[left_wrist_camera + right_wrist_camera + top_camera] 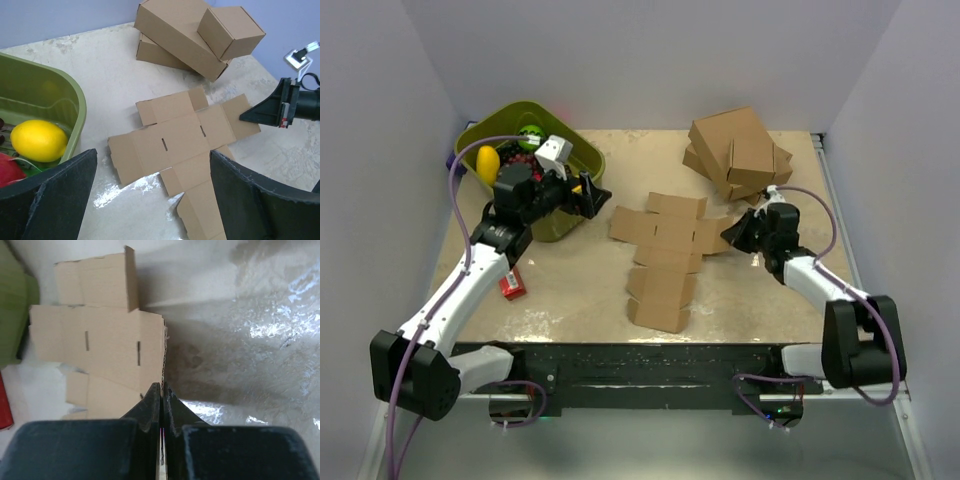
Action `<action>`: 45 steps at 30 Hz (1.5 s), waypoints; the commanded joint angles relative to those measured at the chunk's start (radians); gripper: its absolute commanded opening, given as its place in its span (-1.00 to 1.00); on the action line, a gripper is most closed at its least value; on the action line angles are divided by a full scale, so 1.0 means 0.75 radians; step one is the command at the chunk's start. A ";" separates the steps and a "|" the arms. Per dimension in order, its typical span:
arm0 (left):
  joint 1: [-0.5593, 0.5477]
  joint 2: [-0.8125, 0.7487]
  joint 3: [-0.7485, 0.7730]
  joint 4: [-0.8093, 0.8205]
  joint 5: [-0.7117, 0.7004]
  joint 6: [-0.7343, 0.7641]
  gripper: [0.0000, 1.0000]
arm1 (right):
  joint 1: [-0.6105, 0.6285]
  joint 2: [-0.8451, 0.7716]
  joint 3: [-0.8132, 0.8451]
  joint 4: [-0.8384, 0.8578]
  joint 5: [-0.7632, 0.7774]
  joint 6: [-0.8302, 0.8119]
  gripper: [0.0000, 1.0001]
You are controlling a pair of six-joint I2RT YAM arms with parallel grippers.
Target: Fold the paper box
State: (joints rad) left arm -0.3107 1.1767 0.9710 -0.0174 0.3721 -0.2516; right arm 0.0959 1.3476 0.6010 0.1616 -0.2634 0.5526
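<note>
Two claws: left claw (598, 196) released, jaws wide, hovering beside green bin (475, 130); right claw (736, 238) clenched on right flap edge of paper box (665, 255). Paper box lies unfolded, mostly flat, middle of desk (570, 290), near stacked cartons (735, 150) at far right. Yellow fruit (39, 141) sits in bin.

A pale, mottled table (570, 285) with a glossy sheen carries everything; a paper box (665, 260) of plain brown cardboard lies unfolded about the middle, its creased panels and flaps spread in a rough cross, two short slots cut in the central panel; a pile of closed brown cartons (735, 150) sits at the far right corner, close to it; a green plastic tub (50, 92) stands at the far left; a small red packet (512, 287) lies near the front left edge.
</note>
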 commanded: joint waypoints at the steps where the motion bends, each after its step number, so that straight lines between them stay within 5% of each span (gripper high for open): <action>1: -0.003 -0.037 -0.004 0.052 0.062 -0.030 0.98 | -0.005 -0.193 0.088 -0.137 -0.082 -0.105 -1.00; 12: 0.207 -0.072 -0.053 0.278 0.444 -0.229 0.99 | -0.007 -0.584 0.244 -0.324 -0.229 -0.160 -1.00; 16: 0.294 -0.078 -0.117 0.563 0.702 -0.419 0.99 | -0.005 -0.631 0.329 -0.338 -0.336 -0.142 -1.00; 23: 0.304 -0.106 -0.063 0.424 0.684 -0.276 0.99 | -0.005 -0.670 0.469 -0.340 -0.554 -0.101 -1.00; 31: 0.347 -0.113 -0.086 0.548 0.804 -0.364 0.99 | -0.005 -0.633 0.555 -0.122 -0.894 0.091 -1.00; 36: 0.463 -0.080 -0.168 0.859 0.909 -0.607 0.99 | -0.005 -0.619 0.616 -0.064 -0.986 0.161 -1.00; 45: 0.545 -0.104 -0.153 0.766 0.882 -0.521 0.99 | -0.005 -0.625 0.692 0.016 -1.033 0.259 -1.00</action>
State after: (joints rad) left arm 0.0753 1.1095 0.8501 0.5240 1.0130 -0.6437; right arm 0.0959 0.8871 1.0691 0.0917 -0.9905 0.6739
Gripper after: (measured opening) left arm 0.995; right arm 0.015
